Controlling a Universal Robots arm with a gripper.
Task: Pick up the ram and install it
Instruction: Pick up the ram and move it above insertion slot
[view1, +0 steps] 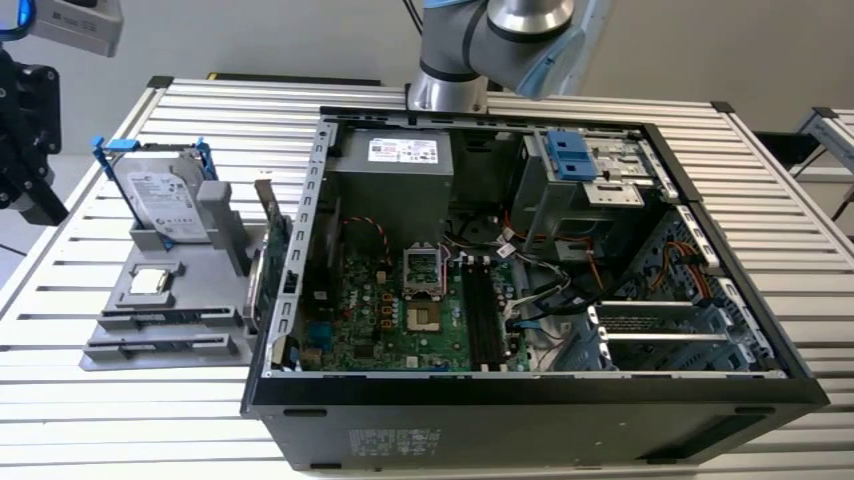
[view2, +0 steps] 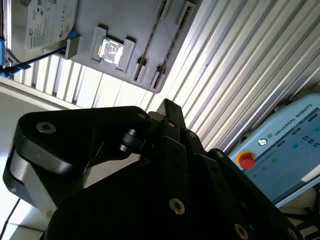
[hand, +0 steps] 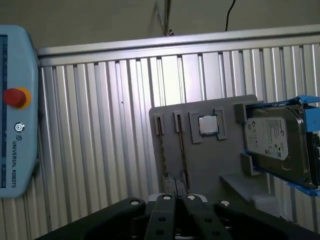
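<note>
My gripper (hand: 175, 186) hangs above the near end of a grey parts holder (hand: 210, 165); its black fingers (hand: 166, 202) are shut together with nothing between them. It also shows as a black body at the exterior view's far left, gripper (view1: 30, 150). Two long slots on the holder each hold a thin strip seen edge-on, which I take for the ram (hand: 182, 150), also ram (view2: 148, 44). In the open computer case (view1: 534, 385), the motherboard's black slots (view1: 481, 315) lie empty beside the processor socket.
On the holder sit a silver hard drive in a blue frame (view1: 167, 195) and a small square chip (hand: 208, 125). A green expansion card (view1: 274, 270) stands against the case's side. A pale blue teach pendant (hand: 15, 125) lies on the ribbed metal table (view1: 107, 400).
</note>
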